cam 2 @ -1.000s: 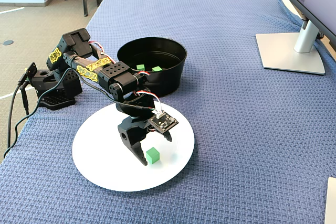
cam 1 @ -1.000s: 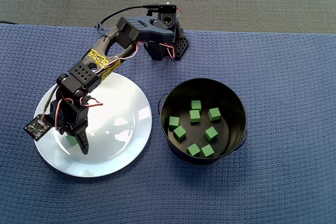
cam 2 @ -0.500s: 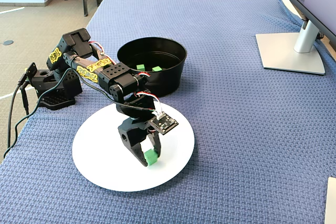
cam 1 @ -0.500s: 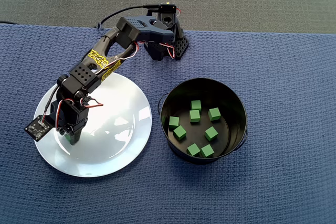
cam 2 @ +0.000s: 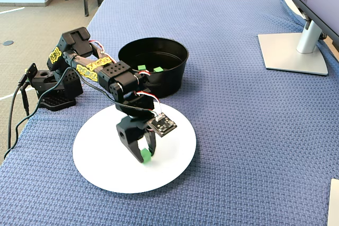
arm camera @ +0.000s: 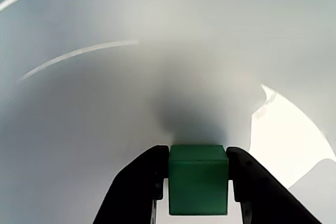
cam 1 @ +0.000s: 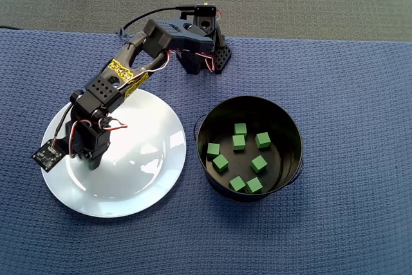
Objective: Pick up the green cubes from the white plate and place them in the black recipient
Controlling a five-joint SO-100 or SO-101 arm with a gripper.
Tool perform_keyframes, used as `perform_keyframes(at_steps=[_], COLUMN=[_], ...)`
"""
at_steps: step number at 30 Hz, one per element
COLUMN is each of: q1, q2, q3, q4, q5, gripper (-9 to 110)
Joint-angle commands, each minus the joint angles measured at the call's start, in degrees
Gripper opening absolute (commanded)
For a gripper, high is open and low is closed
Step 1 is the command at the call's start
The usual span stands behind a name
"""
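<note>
While the arm bends low over the white plate (cam 2: 100, 168), its gripper (arm camera: 198, 182) is closed on one green cube (arm camera: 198, 186), pinched squarely between the two black fingers (arm camera: 137, 187) with a finger pressed against each side face. In the wrist view the cube fills the gap between the fingertips, its top face level with them, and the glossy plate surface spreads out behind it. From the fixed view the held cube (cam 2: 145, 155) sits at the very tip of the gripper (cam 2: 144, 154), over the middle of the plate; whether it touches the plate or hangs just above it cannot be told. In the overhead view the wrist hides the cube, and the gripper (cam 1: 93, 159) is over the plate's left half. Just beside the plate stands the black pot (cam 1: 288, 133), with eight green cubes (cam 1: 239, 142) scattered on its dark floor.
</note>
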State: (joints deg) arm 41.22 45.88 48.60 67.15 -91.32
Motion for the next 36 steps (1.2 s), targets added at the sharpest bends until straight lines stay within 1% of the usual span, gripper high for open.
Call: perform_keyframes(at_steps=[1, 4, 9, 14, 19, 25, 29, 34, 35, 36], q1=[-2.20, -3.96, -6.86, -12.92, -22.50, -38.94, -47.46, -51.33, -51.86, -53.00], q2=[13.18, 19.16, 31.73, 47.29, 60.82, 74.36, 77.87, 79.19, 79.10, 79.10], q3=[0.09, 0.79, 2.81, 11.78, 20.57, 34.89, 45.97, 57.92, 58.89, 59.50], q4=[2.37, 2.90, 9.93, 13.80, 16.26, 14.85, 10.28, 2.37, 1.93, 2.02], q5=[8.09, 19.07, 35.24, 47.90, 59.15, 74.00, 79.72, 79.89, 79.19, 76.73], gripper=[0, 0, 0, 0, 0, 0, 0, 0, 4, 18])
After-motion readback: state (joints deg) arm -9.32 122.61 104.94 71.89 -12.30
